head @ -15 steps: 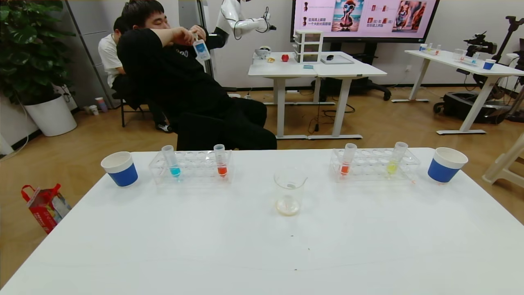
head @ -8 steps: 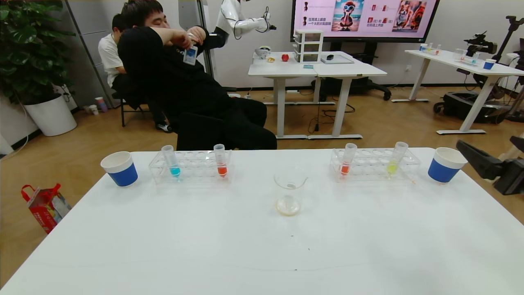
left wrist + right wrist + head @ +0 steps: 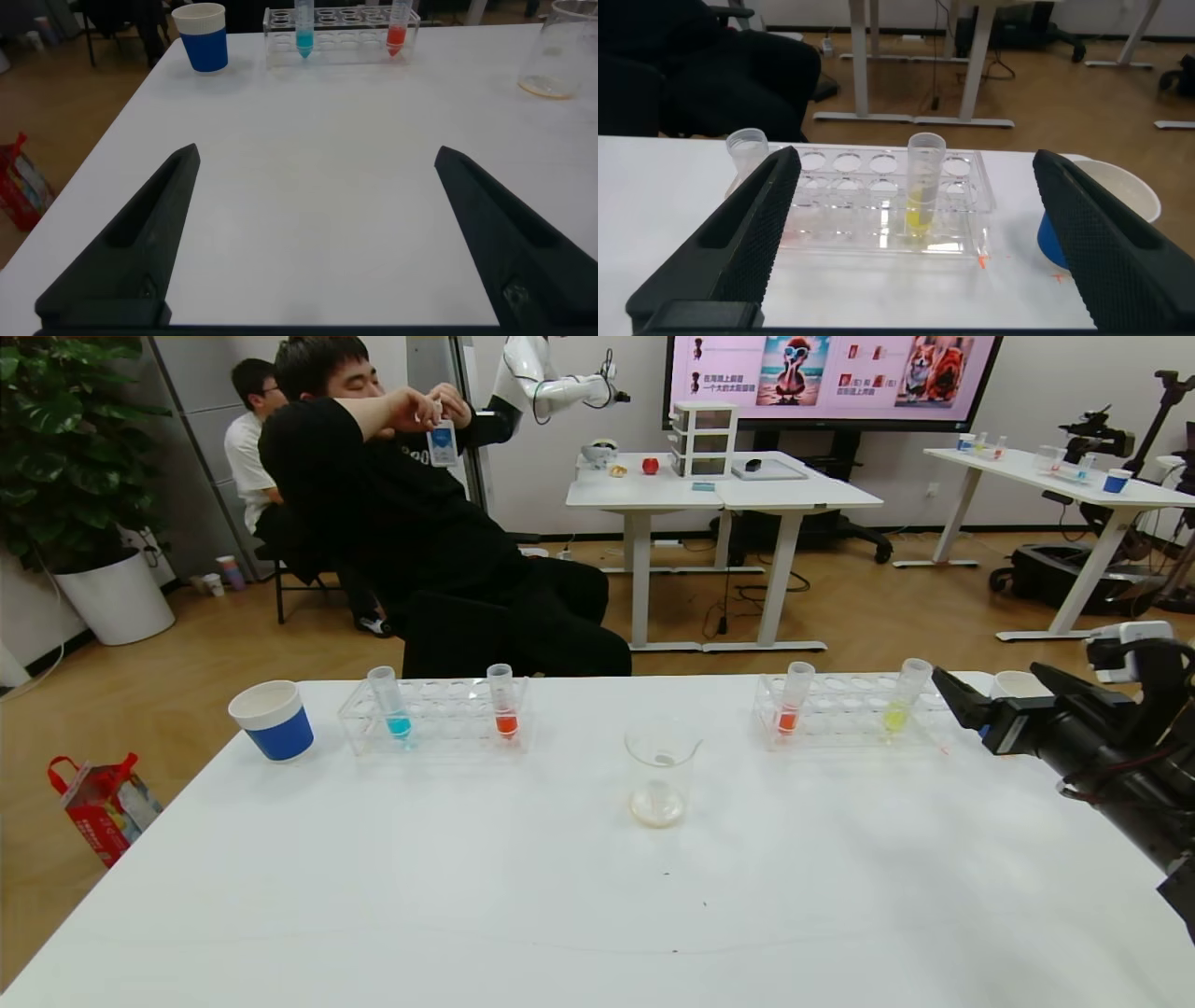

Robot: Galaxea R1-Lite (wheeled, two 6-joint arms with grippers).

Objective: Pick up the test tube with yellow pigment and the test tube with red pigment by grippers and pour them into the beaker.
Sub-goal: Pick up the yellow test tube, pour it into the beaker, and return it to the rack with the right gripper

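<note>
The test tube with yellow pigment (image 3: 904, 700) stands tilted in the clear rack (image 3: 854, 714) on the right side of the table (image 3: 597, 896). The test tube with red pigment (image 3: 794, 702) leans in the same rack, nearer the middle. The beaker (image 3: 659, 770) sits between the two racks, closer to the robot, with only a pale residue at its bottom.

Both tubes look light, thin-walled and smooth, probably slippery plastic that could flex or pop out under a hard squeeze. The best hold is likely on the bare upper wall just under the wide rim, above the liquid, lifting along the tube's lean so the rack does not come up too.

The right end effector (image 3: 962, 705) hangs wide open and empty just beside the rack's outer end, partly covering a blue paper cup (image 3: 1013, 684). The left end effector (image 3: 313, 243) is also spread wide, holding nothing, low over bare table.

The right wrist view lines the yellow tube (image 3: 924, 182) up between its fingers. The left wrist view alone shows the left end effector, with the cyan tube (image 3: 305, 26) and a second red tube (image 3: 399, 26) in the far rack.
</note>
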